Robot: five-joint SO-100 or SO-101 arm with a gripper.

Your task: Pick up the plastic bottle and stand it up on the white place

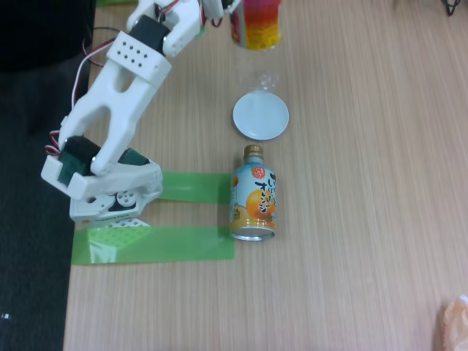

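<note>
In the fixed view the plastic bottle (257, 25) hangs at the top edge. Its red-orange-yellow label shows, and its clear lower end reaches down to just above the far rim of the white place. The cap end is cut off by the frame. My gripper (228, 9) sits at the bottle's left side, mostly out of frame, and appears shut on it. The white place (260, 115), a small round dish, lies on the wooden table just below the bottle with nothing on it.
An orange-drink bottle-can (254, 203) lies on its side right below the dish, gold cap toward it. Green tape strips (153, 245) mark the table beside the arm's base (102, 191). The table's left edge borders a dark floor. A pale bag (456, 323) is at the bottom right.
</note>
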